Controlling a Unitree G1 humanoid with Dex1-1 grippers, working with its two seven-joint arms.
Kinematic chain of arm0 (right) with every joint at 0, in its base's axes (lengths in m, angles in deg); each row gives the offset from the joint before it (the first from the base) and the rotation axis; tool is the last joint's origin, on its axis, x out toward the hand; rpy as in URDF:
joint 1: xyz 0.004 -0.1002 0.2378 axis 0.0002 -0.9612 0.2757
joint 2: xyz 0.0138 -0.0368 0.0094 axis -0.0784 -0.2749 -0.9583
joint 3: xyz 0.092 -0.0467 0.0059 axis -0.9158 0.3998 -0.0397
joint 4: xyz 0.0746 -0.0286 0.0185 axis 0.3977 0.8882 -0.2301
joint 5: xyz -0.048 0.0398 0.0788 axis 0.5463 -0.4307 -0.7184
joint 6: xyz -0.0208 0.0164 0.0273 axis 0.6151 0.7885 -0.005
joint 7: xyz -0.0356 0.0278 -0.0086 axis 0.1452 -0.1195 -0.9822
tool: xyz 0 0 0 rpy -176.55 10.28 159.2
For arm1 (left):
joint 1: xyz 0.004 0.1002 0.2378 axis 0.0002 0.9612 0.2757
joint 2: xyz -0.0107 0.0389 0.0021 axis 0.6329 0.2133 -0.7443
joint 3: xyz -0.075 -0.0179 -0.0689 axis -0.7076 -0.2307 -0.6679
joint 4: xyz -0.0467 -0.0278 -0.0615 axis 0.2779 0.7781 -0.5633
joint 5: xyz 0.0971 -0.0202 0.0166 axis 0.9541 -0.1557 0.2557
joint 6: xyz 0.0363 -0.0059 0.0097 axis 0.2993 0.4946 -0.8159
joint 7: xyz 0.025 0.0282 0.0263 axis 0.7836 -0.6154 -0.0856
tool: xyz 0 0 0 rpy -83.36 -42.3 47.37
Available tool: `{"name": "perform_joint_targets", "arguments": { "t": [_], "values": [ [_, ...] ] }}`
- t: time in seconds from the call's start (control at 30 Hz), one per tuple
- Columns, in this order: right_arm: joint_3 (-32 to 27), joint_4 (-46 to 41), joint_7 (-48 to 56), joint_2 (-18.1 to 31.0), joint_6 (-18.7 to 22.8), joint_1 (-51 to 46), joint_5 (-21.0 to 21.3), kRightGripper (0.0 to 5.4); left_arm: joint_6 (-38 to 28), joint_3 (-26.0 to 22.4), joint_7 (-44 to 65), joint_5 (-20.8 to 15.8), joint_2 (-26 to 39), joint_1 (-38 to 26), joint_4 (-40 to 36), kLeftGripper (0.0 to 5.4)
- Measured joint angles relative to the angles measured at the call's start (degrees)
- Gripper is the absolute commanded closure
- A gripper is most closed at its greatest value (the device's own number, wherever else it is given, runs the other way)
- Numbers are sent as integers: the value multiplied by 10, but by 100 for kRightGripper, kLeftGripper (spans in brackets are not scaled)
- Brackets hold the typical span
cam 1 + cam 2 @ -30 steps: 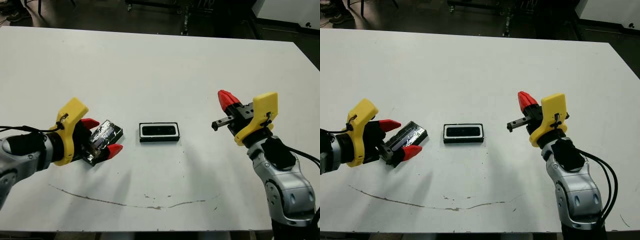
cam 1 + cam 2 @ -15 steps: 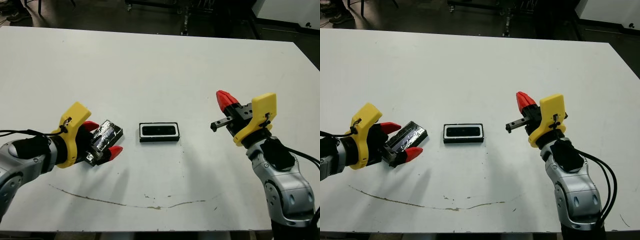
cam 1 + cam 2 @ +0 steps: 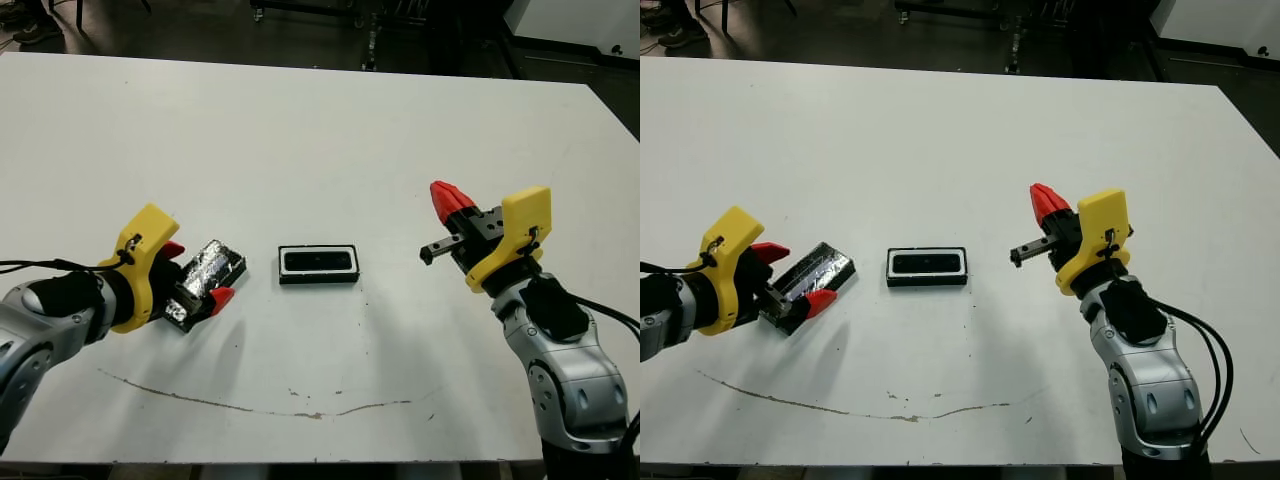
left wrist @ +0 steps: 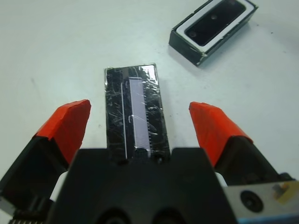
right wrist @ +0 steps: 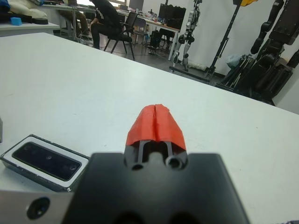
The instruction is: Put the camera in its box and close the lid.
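Note:
The box [image 3: 318,264], a black tray with a white lining, lies mid-table with the slim black camera [image 3: 320,262] resting inside it. It also shows in the right wrist view as the box [image 5: 44,161]. To its left the glossy lid [image 3: 207,275] lies flat on the table, angled. My left gripper [image 3: 196,272] is open and straddles the lid. In the left wrist view the lid [image 4: 135,109] sits between both fingers [image 4: 70,123] with a gap on each side. My right gripper [image 3: 450,200] is shut on nothing, hovering right of the box.
A thin dark scuff line [image 3: 250,405] runs along the table's near side. Beyond the far edge, the right wrist view shows a seated person [image 5: 105,21], chairs and robot stands [image 5: 275,42].
The left gripper's fingers have stayed open around the lid and the hand has settled lower over it. The right arm has barely moved.

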Motion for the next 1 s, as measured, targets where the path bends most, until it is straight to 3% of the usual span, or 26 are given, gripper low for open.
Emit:
{"name": "perform_joint_targets", "arguments": {
  "t": [0.33, 0.67, 1.0],
  "values": [
    [0, 1, 5, 0, -5, -7, 0, 540, 4, 7, 0, 15, 0, -8, 12, 0],
    [1, -1, 4, 1, -4, -13, 4, 540, 67, 15, 30, 1, 8, -35, 35, 0],
    [0, -2, 6, 1, -4, -16, 2, 540, 73, 40, 65, 1, 33, -39, 51, 0]
  ]
}}
